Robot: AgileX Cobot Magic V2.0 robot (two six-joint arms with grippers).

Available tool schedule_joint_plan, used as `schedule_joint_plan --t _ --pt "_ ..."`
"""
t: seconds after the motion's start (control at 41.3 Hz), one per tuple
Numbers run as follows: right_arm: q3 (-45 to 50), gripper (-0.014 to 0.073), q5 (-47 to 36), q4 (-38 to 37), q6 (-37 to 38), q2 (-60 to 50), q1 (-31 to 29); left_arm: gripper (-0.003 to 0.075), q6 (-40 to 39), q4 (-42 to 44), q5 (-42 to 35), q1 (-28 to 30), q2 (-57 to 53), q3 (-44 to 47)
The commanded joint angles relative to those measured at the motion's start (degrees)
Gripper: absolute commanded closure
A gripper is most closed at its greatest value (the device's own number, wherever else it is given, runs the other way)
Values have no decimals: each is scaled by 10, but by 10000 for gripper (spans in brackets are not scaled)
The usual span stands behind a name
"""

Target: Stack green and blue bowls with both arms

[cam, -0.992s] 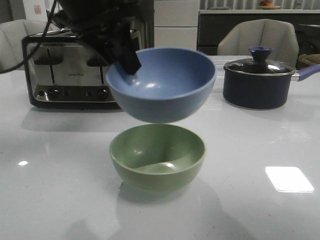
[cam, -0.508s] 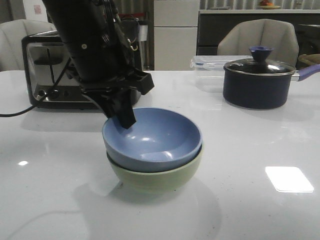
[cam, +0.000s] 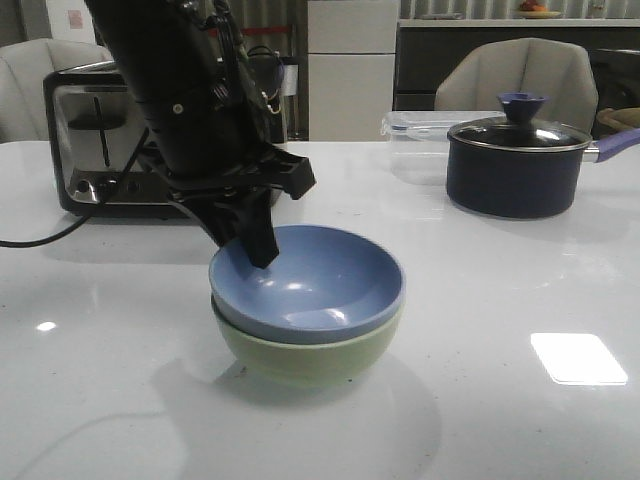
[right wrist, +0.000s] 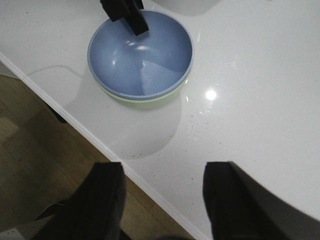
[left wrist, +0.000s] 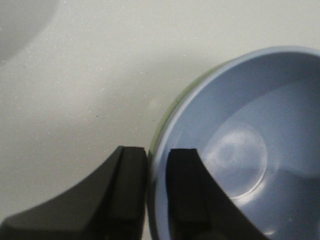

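Item: dusty blue matte bowl sat nested in pale green matte bowl on white table, rim between opening fingers of black left gripper; right gripper open, empty; risk: lifting w/o release would drag stack over.

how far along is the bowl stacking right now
Nearly done. The blue bowl already sits nested inside the green bowl on the table. In hand: the left pincer is opening around the blue bowl's rim, one finger inside, one outside. Left: release and withdraw. The right pincer hangs open, away from the stack, holding nothing.
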Motion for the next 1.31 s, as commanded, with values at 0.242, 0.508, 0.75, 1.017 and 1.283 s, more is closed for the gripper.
schedule_joint_plan --t 0.242,0.508,0.75,1.017,1.283 --pt "-16 127 -40 1 -6 -3 0 318 0 -9 45 -4 -84 -52" --pt "-16 127 -40 1 -6 -3 0 318 0 19 63 -4 -209 -37" --pt "-16 127 -40 1 -6 -3 0 318 0 25 52 -4 -347 74" --pt "-16 127 -40 1 -6 -3 0 318 0 27 17 -4 -515 243" --pt "-16 127 -41 1 -6 -3 0 318 -5 43 -1 -4 -670 386"
